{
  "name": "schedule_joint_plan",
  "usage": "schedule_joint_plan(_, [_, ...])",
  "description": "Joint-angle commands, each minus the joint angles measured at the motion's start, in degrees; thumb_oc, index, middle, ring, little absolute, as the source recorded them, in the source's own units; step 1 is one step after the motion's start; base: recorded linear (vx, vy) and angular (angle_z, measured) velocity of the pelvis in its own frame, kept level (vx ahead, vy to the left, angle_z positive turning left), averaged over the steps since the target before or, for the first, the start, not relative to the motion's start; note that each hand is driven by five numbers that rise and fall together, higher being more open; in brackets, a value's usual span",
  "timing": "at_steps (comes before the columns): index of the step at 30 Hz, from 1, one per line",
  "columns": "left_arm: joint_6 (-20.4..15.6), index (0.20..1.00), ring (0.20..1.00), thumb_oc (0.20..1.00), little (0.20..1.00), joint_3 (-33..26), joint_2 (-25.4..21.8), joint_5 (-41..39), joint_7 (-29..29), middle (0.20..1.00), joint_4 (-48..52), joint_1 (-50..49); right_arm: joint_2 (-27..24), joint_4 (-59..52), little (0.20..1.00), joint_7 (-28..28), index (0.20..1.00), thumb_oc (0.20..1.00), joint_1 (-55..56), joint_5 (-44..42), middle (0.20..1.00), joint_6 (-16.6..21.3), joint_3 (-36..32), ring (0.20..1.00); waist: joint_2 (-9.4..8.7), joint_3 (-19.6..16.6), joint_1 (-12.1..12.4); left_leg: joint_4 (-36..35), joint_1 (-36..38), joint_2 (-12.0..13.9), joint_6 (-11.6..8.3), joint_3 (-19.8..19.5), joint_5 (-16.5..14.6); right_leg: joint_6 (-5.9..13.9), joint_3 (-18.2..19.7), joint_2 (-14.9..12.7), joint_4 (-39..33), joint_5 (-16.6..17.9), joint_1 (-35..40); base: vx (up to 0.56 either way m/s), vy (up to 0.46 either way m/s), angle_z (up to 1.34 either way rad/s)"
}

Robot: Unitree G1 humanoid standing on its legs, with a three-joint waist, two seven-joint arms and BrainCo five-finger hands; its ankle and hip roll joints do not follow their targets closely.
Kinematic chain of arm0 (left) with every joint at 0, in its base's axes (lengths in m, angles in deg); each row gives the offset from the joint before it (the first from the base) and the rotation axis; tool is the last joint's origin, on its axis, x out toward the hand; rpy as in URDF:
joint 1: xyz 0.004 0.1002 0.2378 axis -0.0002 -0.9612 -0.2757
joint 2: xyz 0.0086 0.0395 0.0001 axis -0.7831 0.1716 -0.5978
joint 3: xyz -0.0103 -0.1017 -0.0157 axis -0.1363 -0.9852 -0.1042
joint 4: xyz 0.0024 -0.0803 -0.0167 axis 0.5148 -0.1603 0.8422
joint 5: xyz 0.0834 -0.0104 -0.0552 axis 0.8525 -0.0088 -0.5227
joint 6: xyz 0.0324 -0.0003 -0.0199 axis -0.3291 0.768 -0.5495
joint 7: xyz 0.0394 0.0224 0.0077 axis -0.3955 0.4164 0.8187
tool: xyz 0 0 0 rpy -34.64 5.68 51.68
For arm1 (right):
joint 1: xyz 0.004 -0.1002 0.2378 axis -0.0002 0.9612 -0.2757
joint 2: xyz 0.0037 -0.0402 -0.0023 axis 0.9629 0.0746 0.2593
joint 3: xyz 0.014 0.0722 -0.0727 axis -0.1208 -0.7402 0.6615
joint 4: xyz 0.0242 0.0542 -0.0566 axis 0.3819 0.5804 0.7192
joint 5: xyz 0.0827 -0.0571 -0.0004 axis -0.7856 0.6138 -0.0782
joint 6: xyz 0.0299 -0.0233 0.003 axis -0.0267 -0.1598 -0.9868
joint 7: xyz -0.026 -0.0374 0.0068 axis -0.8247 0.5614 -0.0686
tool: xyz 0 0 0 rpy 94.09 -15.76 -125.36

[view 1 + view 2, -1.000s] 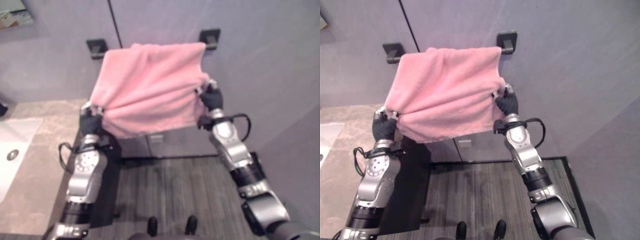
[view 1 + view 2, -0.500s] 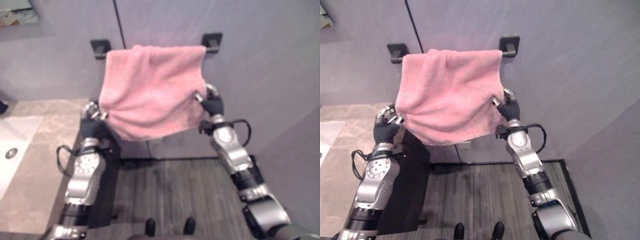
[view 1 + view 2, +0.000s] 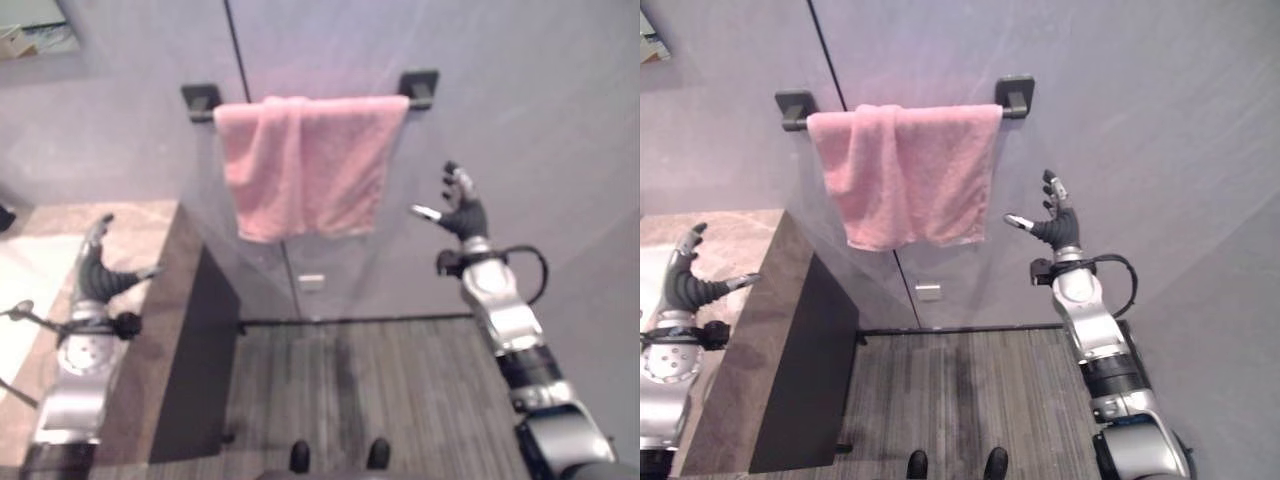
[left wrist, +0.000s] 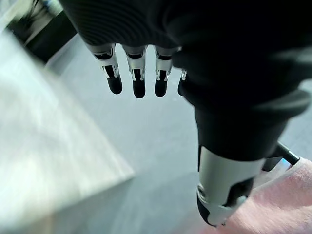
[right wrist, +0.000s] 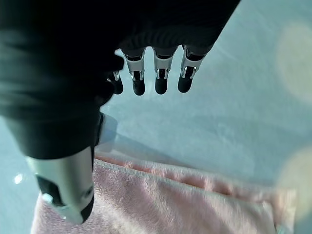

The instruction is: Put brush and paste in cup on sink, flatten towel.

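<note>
Pink towel (image 3: 908,172) hangs over a dark bar (image 3: 902,108) fixed to the grey wall (image 3: 1120,110) by two black brackets. It drapes free, touched by neither hand, with a fold running down its left part and its lower edge slightly uneven.

Left hand (image 3: 682,282) is raised over the brown stone counter (image 3: 745,330), well apart from the towel, fingers straight and spread, thumb out to the side, holding nothing. Left wrist view agrees: fingers (image 4: 139,78) extended, thumb apart, a pink corner of towel past it.

Right hand (image 3: 1052,222) is up to the right of the towel, near its lower corner but not touching, fingers straight, thumb out toward the cloth, empty. Right wrist view shows the fingers (image 5: 161,78) straight against the wall with the towel below the thumb.

Dark wood-look floor (image 3: 970,400) lies below.
</note>
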Motion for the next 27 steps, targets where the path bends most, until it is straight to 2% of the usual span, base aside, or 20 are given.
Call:
schedule_joint_plan(1, [-4.8,1.0,1.0,1.0,1.0,-3.5,-10.3,2.5,-1.0,1.0,0.8,2.1,-2.6,-4.7,1.0,0.6,1.0,1.0,-2.0,3.8,1.0,4.1,-2.2,1.0,-1.36,-2.7,0.9,0.7,0.7,-1.1,2.87,-0.7,-6.9,4.06,-2.8,-1.6,0.3,-7.8,6.1,0.02,0.038,-0.02])
schedule_joint_plan(3, [-5.7,1.0,1.0,1.0,1.0,-3.8,-15.2,2.4,-2.1,1.0,1.1,3.2,-5.1,-6.0,1.0,2.0,1.0,1.0,-4.1,4.6,1.0,4.8,-0.7,1.0,-1.53,-2.6,1.1,0.7,0.2,-1.2,2.85,-0.7,-6.7,4.25,-2.6,-1.6,0.3,-7.5,5.5,0.0,0.0,0.0])
schedule_joint_plan(4, [-5.7,1.0,1.0,1.0,1.0,-3.9,-15.3,2.3,-2.1,1.0,1.0,3.3,-5.0,-6.0,1.0,2.0,1.0,1.0,-4.3,4.5,1.0,4.8,-0.7,1.0,-1.58,-2.5,1.1,0.7,0.1,-1.2,2.85,-0.6,-6.7,4.25,-2.5,-1.6,0.3,-7.5,5.4,0.0,0.0,0.0])
schedule_joint_plan(6, [-7.2,1.0,1.0,1.0,1.0,-4.2,-23.8,1.2,-4.6,1.0,1.2,4.8,-10.0,-6.7,1.0,4.0,1.0,1.0,-8.2,3.3,1.0,5.5,1.9,1.0,-1.72,-2.2,1.3,0.7,-0.7,-1.2,2.75,-0.5,-6.3,4.62,-2.3,-1.6,0.3,-7.0,4.4,0.0,0.0,0.0])
schedule_joint_plan(7, [-7.3,1.0,1.0,1.0,1.0,-4.2,-24.0,1.0,-4.6,1.0,1.0,5.0,-10.0,-6.5,1.0,4.1,1.0,1.0,-8.5,3.1,1.0,5.5,1.9,1.0,-1.77,-2.2,1.3,0.7,-0.8,-1.2,2.75,-0.5,-6.3,4.62,-2.3,-1.6,0.3,-6.9,4.2,0.0,0.0,0.0])
schedule_joint_plan(9, [-8.4,1.0,1.0,1.0,1.0,-3.7,-32.3,-0.5,-7.1,1.0,1.2,7.4,-15.6,-5.5,1.0,6.0,1.0,1.0,-14.2,0.8,1.0,6.0,5.6,1.0,-2.14,-2.0,1.5,0.7,-2.0,-1.3,2.64,-0.2,-5.8,5.09,-1.9,-1.6,0.3,-6.3,2.9,0.0,0.04,-0.07])
schedule_joint_plan(10, [-8.4,1.0,1.0,1.0,1.0,-3.7,-32.3,-0.5,-7.0,1.0,1.1,7.5,-15.6,-5.4,1.0,6.0,1.0,1.0,-14.3,0.8,1.0,6.0,5.7,1.0,-2.14,-2.0,1.6,0.7,-2.0,-1.3,2.64,-0.2,-5.8,5.09,-1.9,-1.6,0.3,-6.2,2.9,0.0,0.057,-0.15])
schedule_joint_plan(11, [-9.3,1.0,1.0,1.0,1.0,-2.8,-36.5,-3.3,-7.7,1.0,0.7,10.0,-19.9,-4.0,1.0,7.4,1.0,1.0,-19.3,-0.3,1.0,6.2,9.6,1.0,-2.5,-1.6,1.6,0.7,-2.6,-1.4,2.52,-0.2,-5.6,5.44,-1.7,-1.6,0.3,-5.8,2.2,0.0,0.028,-0.09])
schedule_joint_plan(12, [-9.4,1.0,1.0,1.0,1.0,-2.5,-36.5,-3.3,-7.7,1.0,0.5,10.4,-20.0,-3.8,1.0,7.4,1.0,1.0,-19.5,-0.4,1.0,6.3,9.7,1.0,-2.46,-1.6,1.7,0.7,-2.8,-1.4,2.53,-0.2,-5.5,5.43,-1.7,-1.6,0.3,-5.7,2.0,0.04,0.05,-0.12])
schedule_joint_plan(13, [-10.1,1.0,1.0,1.0,1.0,-0.6,-40.6,-5.9,-8.9,1.0,-0.3,13.0,-24.5,-2.0,1.0,9.1,1.0,1.0,-24.8,-2.1,1.0,5.6,14.1,1.0,-2.94,-1.5,1.5,0.7,-3.1,-1.3,2.2,-0.4,-5.7,6.09,-1.1,-1.6,0.3,-5.6,1.6,0.05,0.038,-0.07])
schedule_joint_plan(14, [-10.4,1.0,1.0,1.0,1.0,0.3,-42.3,-6.8,-9.2,1.0,-0.6,14.1,-26.3,-1.1,1.0,9.5,1.0,1.0,-27.4,-2.1,1.0,5.6,16.3,1.0,-3.21,-1.4,1.3,0.7,-3.2,-1.3,2.15,-0.4,-5.8,6.22,-1.0,-1.6,0.3,-5.4,1.4,0.01,0.059,-0.07])
schedule_joint_plan(16, [-11.1,1.0,1.0,1.0,1.0,6.7,-45.6,-8.8,-10.7,1.0,-2.6,21.5,-30.9,2.3,1.0,11.7,1.0,1.0,-37.0,-2.2,1.0,6.0,25.4,1.0,-3.22,-0.8,1.2,0.7,-4.5,-1.4,2.1,0.5,-4.7,6.25,-1.2,-1.7,0.3,-4.3,0.0,-0.05,0.046,-0.05])
schedule_joint_plan(17, [-11.2,1.0,1.0,1.0,1.0,7.5,-45.6,-8.8,-10.7,1.0,-2.8,22.4,-31.0,2.4,1.0,11.6,1.0,1.0,-37.0,-2.2,1.0,6.0,25.4,1.0,-3.2,-0.8,1.4,0.7,-4.5,-1.4,2.1,0.5,-4.7,6.25,-1.2,-1.7,0.3,-4.3,0.0,-0.01,0.033,-0.05])
schedule_joint_plan(19, [-11.7,1.0,1.0,1.0,1.0,12.7,-48.3,-9.0,-11.1,1.0,-2.9,28.1,-33.1,3.2,1.0,11.7,1.0,1.0,-43.0,-1.4,1.0,6.3,30.8,1.0,-3.36,-0.7,0.7,0.7,-5.2,-1.4,1.96,0.7,-4.4,6.43,-0.9,-1.8,0.3,-3.9,-0.8,0.01,0.036,-0.03])
schedule_joint_plan(21, [-12.4,1.0,1.0,1.0,1.0,21.0,-50.1,-10.2,-11.6,1.0,-2.8,37.4,-34.3,3.9,1.0,12.6,1.0,1.0,-48.7,-0.7,1.0,6.8,37.2,1.0,-3.28,-0.6,0.3,0.7,-5.4,-1.4,1.97,0.8,-4.4,6.49,-0.6,-1.9,0.3,-3.8,-1.2,0.04,0.042,-0.07])
schedule_joint_plan(22, [-12.6,1.0,1.0,1.0,1.0,25.9,-50.3,-10.8,-11.8,1.0,-3.2,42.8,-34.9,3.9,1.0,12.9,1.0,1.0,-50.4,-0.6,1.0,6.9,38.9,1.0,-3.28,-0.6,0.5,0.7,-5.4,-1.4,1.96,0.8,-4.4,6.53,-0.6,-1.9,0.3,-3.7,-1.2,0.05,0.04,-0.05])
schedule_joint_plan(26, [-12.9,1.0,1.0,1.0,1.0,35.5,-50.4,-10.6,-12.1,1.0,-4.0,52.9,-35.3,4.5,1.0,13.8,1.0,1.0,-54.2,0.5,1.0,7.0,43.3,1.0,-3.05,-0.6,0.3,0.7,-5.3,-1.5,1.95,0.8,-4.5,6.63,-0.5,-2.0,0.3,-3.7,-1.1,0.01,0.006,-0.01])
schedule_joint_plan(27, [-13.0,1.0,1.0,1.0,1.0,44.5,-49.4,-11.4,-12.2,1.0,-5.6,62.4,-34.6,5.4,1.0,14.1,1.0,1.0,-56.6,0.2,1.0,7.0,45.9,1.0,-2.82,-0.7,0.2,0.7,-5.3,-1.5,1.94,0.9,-4.5,6.72,-0.5,-2.1,0.3,-3.7,-1.1,0.04,0.022,-0.02])
